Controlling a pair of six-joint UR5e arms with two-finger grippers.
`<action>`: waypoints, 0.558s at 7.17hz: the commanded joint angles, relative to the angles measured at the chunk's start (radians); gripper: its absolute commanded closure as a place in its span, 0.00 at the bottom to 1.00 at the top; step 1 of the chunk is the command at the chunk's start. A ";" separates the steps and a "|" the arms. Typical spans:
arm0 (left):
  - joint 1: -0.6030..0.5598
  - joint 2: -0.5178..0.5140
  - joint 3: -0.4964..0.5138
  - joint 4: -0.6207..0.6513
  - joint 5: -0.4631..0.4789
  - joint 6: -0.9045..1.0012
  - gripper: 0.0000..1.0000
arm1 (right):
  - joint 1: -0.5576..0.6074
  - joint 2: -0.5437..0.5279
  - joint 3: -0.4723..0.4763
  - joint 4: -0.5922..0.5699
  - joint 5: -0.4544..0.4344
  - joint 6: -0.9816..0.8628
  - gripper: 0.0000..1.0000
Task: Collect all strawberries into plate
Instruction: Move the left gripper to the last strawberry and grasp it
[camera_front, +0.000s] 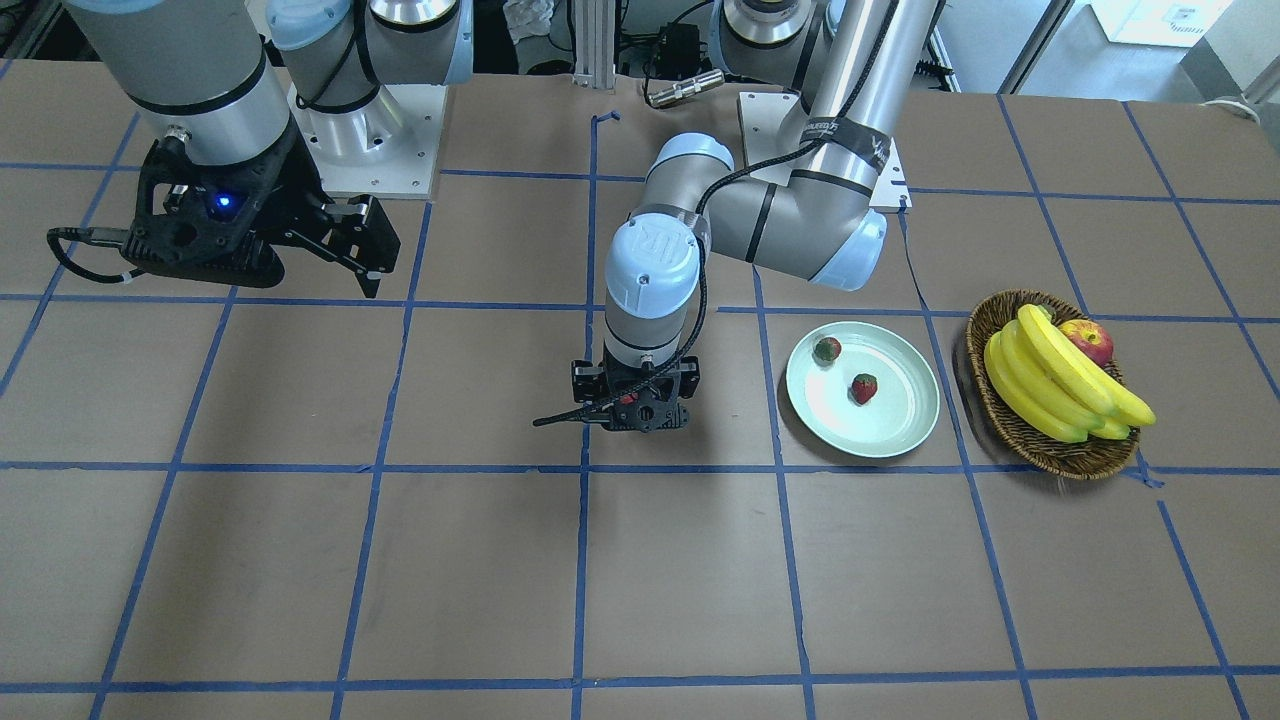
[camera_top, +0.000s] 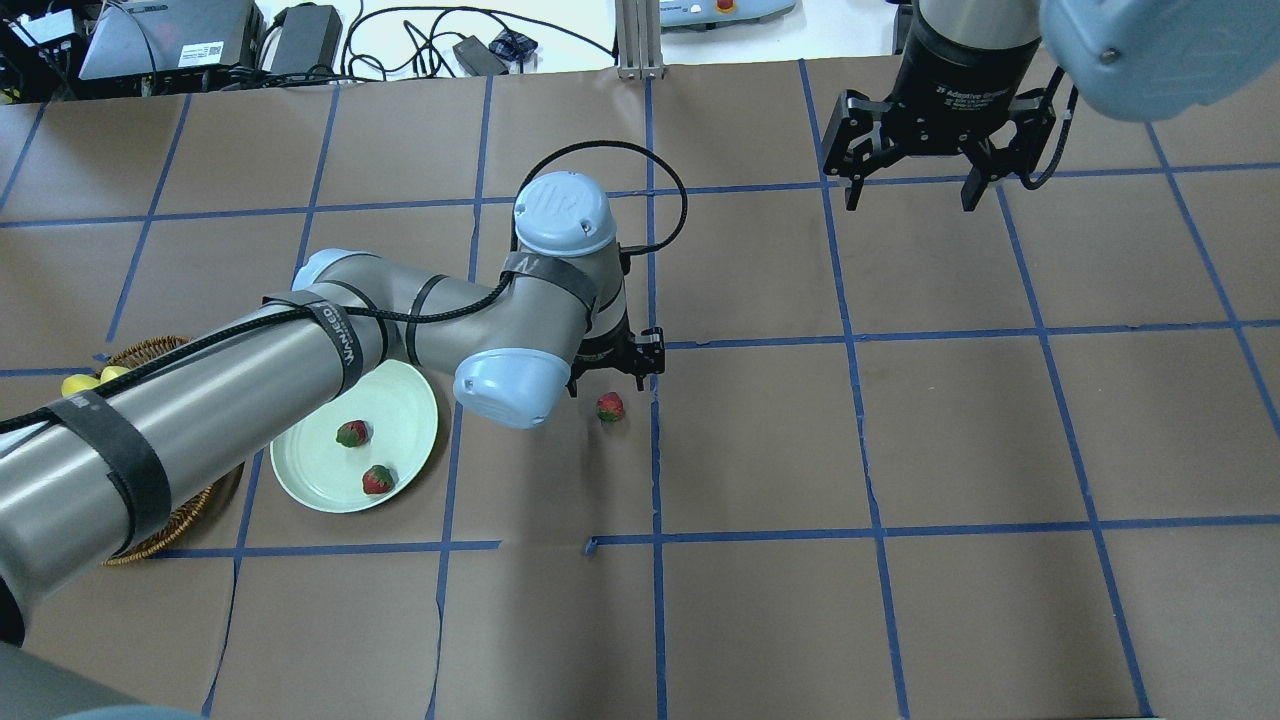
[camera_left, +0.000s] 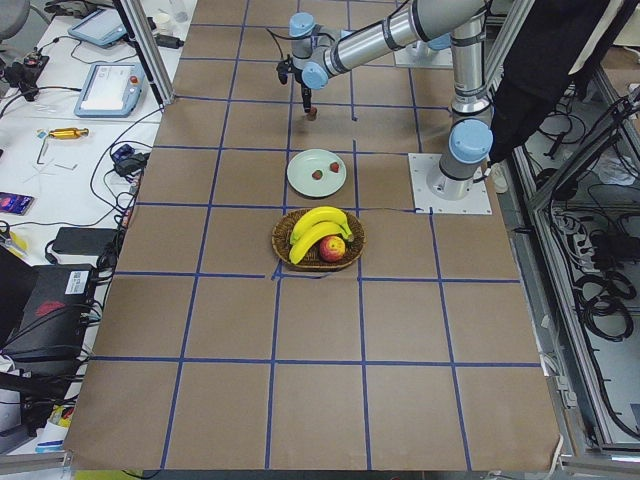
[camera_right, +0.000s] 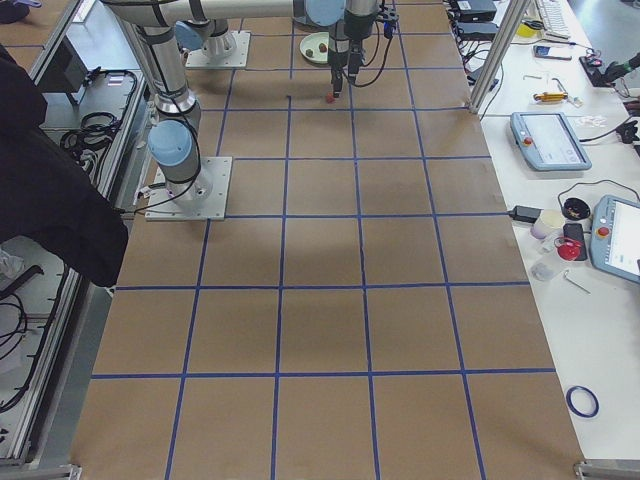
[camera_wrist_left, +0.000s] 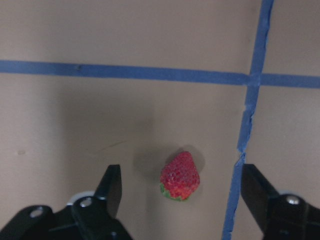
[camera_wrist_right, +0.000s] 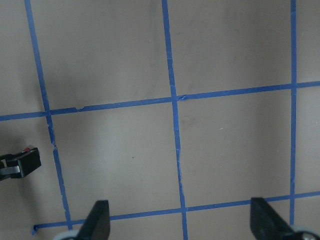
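One strawberry (camera_top: 610, 407) lies on the brown table beside a blue tape line; in the left wrist view the strawberry (camera_wrist_left: 180, 176) sits between the two fingers. My left gripper (camera_top: 607, 378) is open, points down and stands low over it, apart from it; it also shows in the front view (camera_front: 640, 408). Two more strawberries (camera_top: 352, 433) (camera_top: 377, 480) lie in the pale mint plate (camera_top: 405, 405), which shows in the front view too (camera_front: 895, 425). My right gripper (camera_top: 912, 195) is open and empty, raised far off to the side.
A brown wicker basket (camera_front: 1010, 430) with bananas (camera_front: 1050, 385) and a red apple (camera_front: 1088, 340) stands just beyond the plate. My left forearm crosses over the plate's edge in the top view. Blue tape lines grid the table.
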 joint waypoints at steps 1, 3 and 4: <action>-0.003 -0.018 -0.005 0.001 0.003 0.000 0.34 | 0.000 0.000 0.000 0.000 -0.001 0.000 0.00; -0.003 -0.018 -0.007 0.001 0.003 0.000 0.58 | 0.000 0.000 0.000 0.002 -0.003 0.000 0.00; -0.002 -0.019 -0.007 0.001 0.003 0.001 0.68 | 0.000 -0.001 0.000 0.002 -0.004 0.000 0.00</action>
